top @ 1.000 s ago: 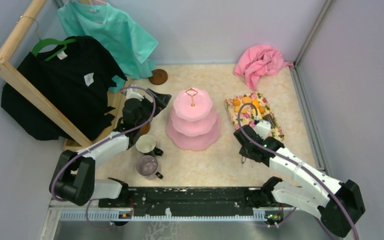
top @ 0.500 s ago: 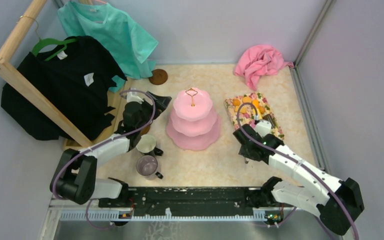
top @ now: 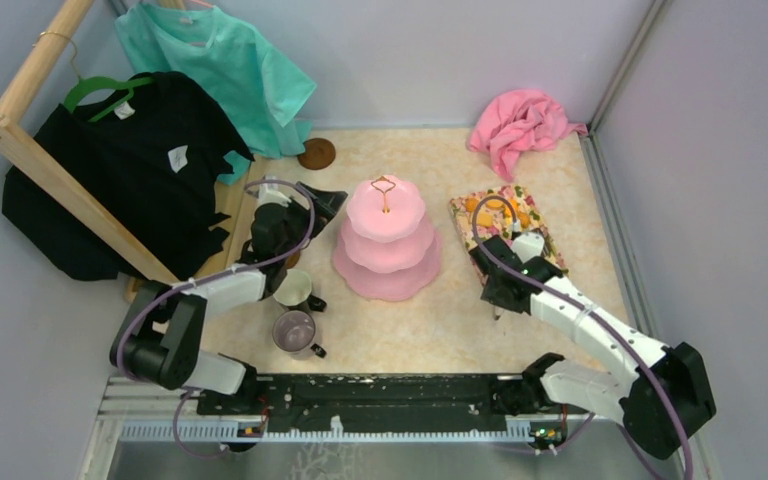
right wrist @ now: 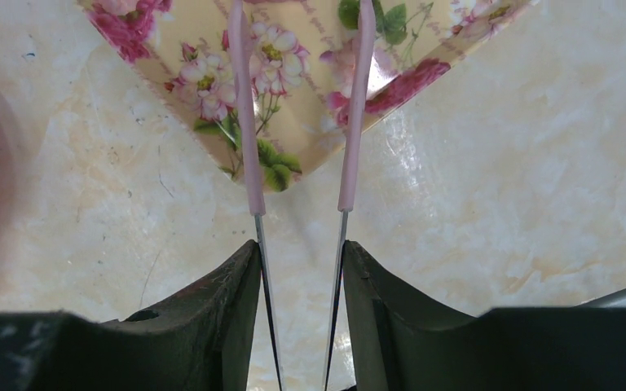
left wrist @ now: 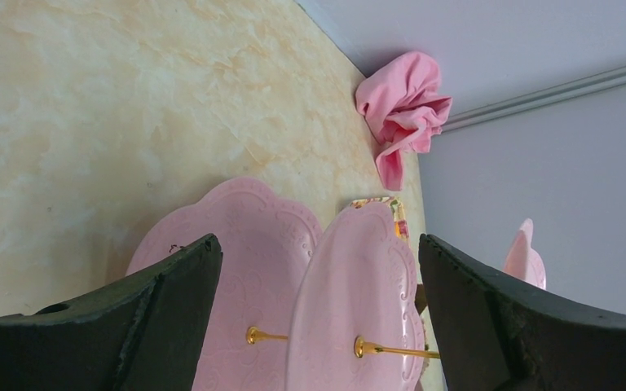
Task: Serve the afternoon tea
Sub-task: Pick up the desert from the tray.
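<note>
My right pincer [right wrist: 300,252] has slid forward, right of the cake stand [top: 387,245], easing its hold so the tongs [right wrist: 249,163] gape over the floral mat [right wrist: 293,122] corner, ready for the snacks [top: 515,213] there, while my left pincer [left wrist: 318,244] hangs wide beside the stand.

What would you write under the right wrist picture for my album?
Right gripper holds pink-tipped tongs above the floral mat.

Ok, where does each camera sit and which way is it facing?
Top external: above and behind the bases, looking down on the table; left arm and right arm show.
Left wrist: on the left arm, facing the cake stand; open left gripper frames it.
Right wrist: looking down on the floral mat; right gripper holds tongs.
Shared: top and left wrist both show the cake stand.
</note>
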{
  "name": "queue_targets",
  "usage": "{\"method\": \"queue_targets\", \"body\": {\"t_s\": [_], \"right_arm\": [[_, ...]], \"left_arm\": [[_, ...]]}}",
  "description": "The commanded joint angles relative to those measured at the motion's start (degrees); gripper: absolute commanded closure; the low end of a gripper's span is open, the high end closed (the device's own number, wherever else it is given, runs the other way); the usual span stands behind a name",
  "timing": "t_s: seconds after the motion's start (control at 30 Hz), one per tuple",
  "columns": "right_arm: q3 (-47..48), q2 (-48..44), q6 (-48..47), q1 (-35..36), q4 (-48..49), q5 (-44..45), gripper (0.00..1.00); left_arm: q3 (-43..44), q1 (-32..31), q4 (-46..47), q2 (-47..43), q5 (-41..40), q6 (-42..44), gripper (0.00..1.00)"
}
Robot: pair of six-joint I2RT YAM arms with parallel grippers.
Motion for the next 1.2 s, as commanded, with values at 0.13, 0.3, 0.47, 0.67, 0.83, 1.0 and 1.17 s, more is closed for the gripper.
{"method": "queue_targets", "body": {"t_s": [0.13,0.3,0.47,0.67,0.83,1.0,1.17], "right_arm": [[2.0,4.0,-6.2,-2.8,6.4,0.2,0.59],[2.3,6.5,-8.8,-5.0,9.4,-1.0,0.59],[2.3,7.1,-8.7,-5.4,10.9,-3.1,0.6],[0.6,6.8,-5.0,-5.4,12.8,-6.3,0.6],[0.5,8.7,0.0,-5.4,12.8,-5.0,0.58],[2.1,11.5,2.7,-5.4,11.8,-2.4,0.57],[3.8,13.7,4.3,-5.9,11.9,0.0,0.57]], "left_arm": [[1.4,-0.2,4.2,3.4,0.8,-1.0,0.05],[2.1,-0.3,4.7,5.0,0.7,-0.9,0.05],[2.3,-0.3,5.0,6.1,1.0,-0.7,0.05],[1.8,-0.2,5.5,6.7,1.3,-0.7,0.05],[2.2,-0.3,6.1,8.0,1.6,-0.8,0.05],[3.3,-0.3,6.6,9.6,2.0,-0.8,0.05],[5.1,-0.2,6.9,11.9,2.6,-0.5,0.05]]}}
